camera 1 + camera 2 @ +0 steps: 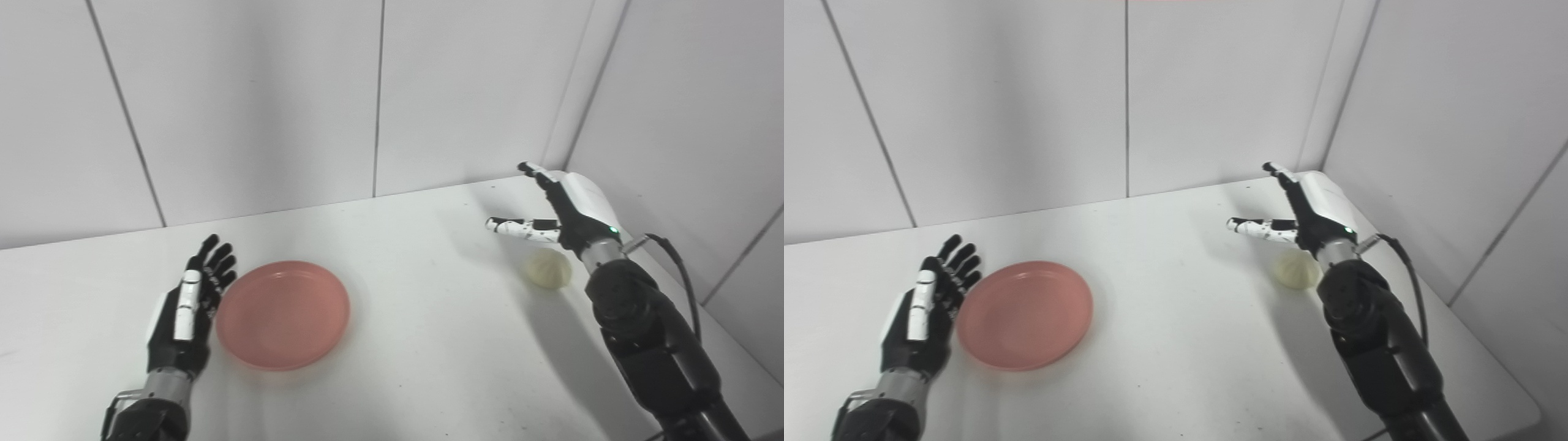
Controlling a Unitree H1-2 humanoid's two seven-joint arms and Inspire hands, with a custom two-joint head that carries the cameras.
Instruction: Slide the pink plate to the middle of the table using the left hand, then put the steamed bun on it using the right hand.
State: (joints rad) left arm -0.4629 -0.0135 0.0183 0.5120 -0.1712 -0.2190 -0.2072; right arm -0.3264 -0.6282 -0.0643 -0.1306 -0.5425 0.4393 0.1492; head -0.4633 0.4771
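— So, step one or step two?

— Looks like step one, sliding. Left robot hand (190,300) flat and spread, fingers apart, holding nothing, set against the left rim of the pink plate (283,313). Hard to say whether touching or just beside. Plate flat on the white worktop (429,343), left of centre.

— And next?

— Probably a sideways push toward the right, low and steady, fingers kept on the rim so the plate glides instead of tipping or spinning. Stop near the middle, short of the steamed bun (547,267).

— Where exactly?

— Far right on the worktop, well apart from the plate, sitting under the right robot hand (1304,211). Right robot hand raised over it, thumb and fingers spread wide, clamped on nothing. Seems to be waiting above its target. After the slide: lower, close gently round the soft dough, lift, carry left, set down on the plate.

— Anything unclear?

— Plenty. Right edge of the bun partly covered by the right wrist in the right eye view. Contact between left fingers and plate rim not resolvable. Both forearms cut off at the bottom edge. Worktop's near and left edges out of view, so "middle" only a rough guess.
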